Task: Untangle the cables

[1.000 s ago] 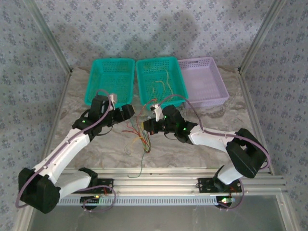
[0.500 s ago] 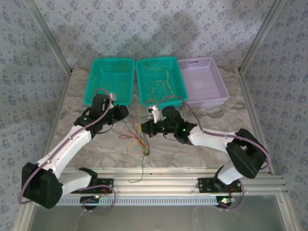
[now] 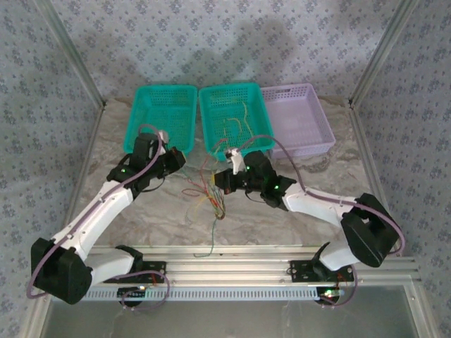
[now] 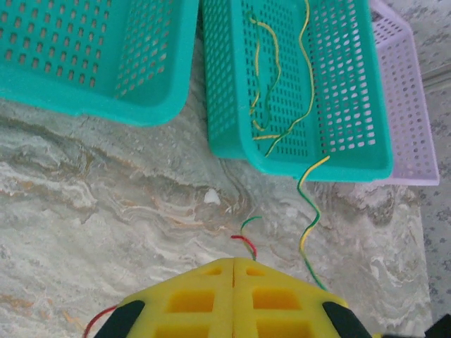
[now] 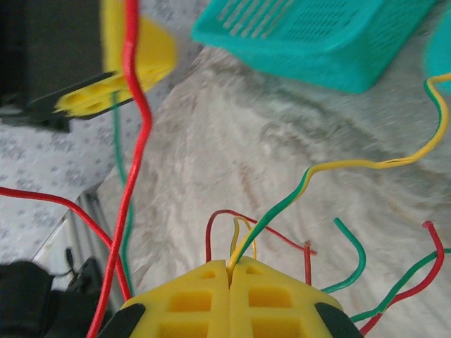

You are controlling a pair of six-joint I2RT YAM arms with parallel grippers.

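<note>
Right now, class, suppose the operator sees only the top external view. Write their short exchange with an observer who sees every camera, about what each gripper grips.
Operator: Is anything gripped on the right?
Observer: Yes. The right gripper is shut on the cables, a yellow-green one leaving between its fingertips.
Operator: And on the left?
Observer: The left gripper has its fingers pressed together; a red wire end curls just above them.
</note>
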